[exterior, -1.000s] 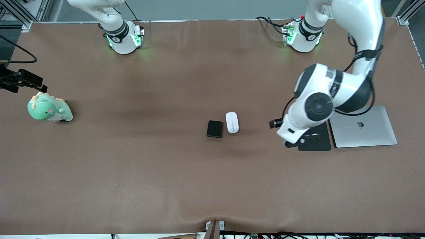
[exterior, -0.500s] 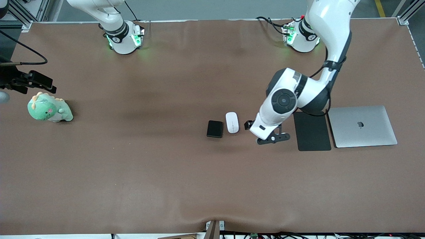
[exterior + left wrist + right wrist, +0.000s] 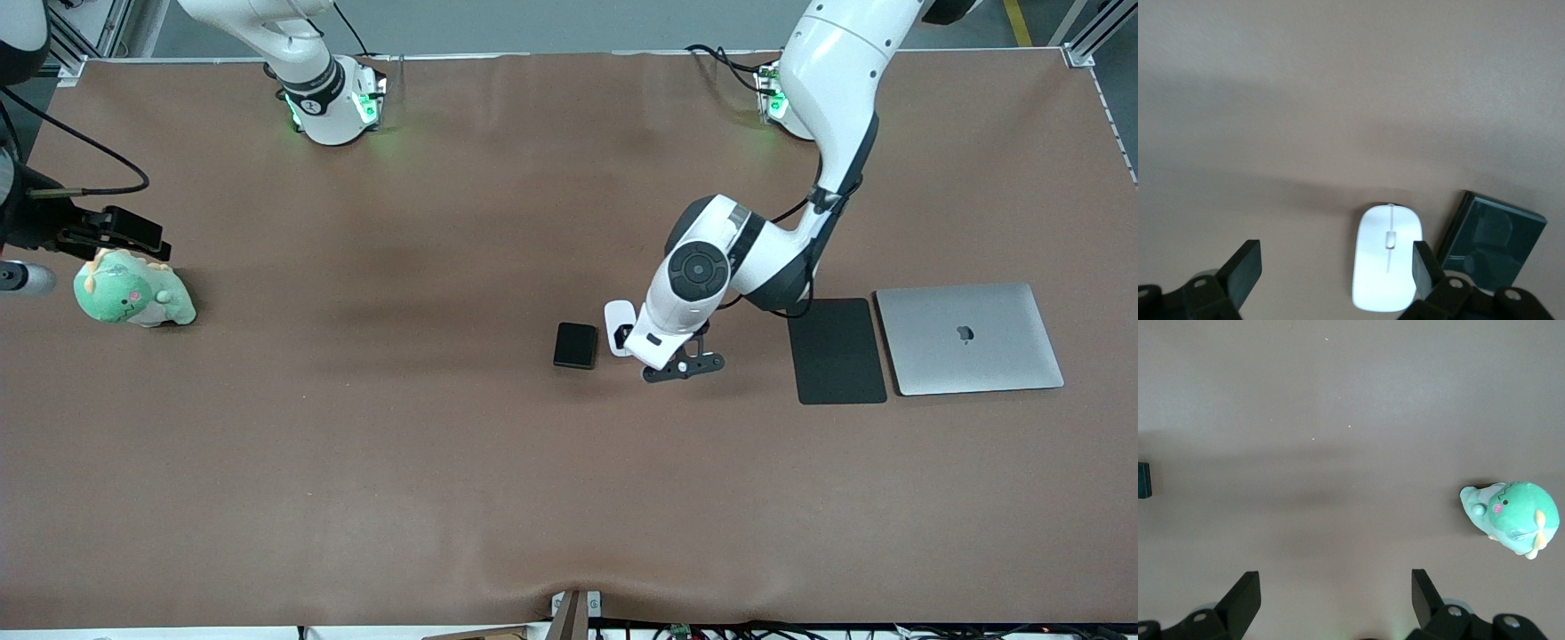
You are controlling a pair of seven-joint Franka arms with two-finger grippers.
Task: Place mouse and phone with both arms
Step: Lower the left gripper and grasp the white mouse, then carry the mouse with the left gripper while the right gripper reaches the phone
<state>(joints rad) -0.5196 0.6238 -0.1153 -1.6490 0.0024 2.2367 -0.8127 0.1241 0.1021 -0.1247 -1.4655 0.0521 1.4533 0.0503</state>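
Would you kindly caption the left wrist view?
Open left gripper above white mouse, black phone beside it.

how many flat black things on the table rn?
2. The phone lies beside the mouse, mid-table. The mouse pad lies beside the laptop, toward the left arm's end. None seems hidden.

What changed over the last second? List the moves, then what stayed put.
The left gripper swept from over the mouse pad toward the right arm's end, now open over the mouse. The right gripper, open, drifted in over the table near the dinosaur toy. Mouse, phone, pad, laptop and toy stayed.
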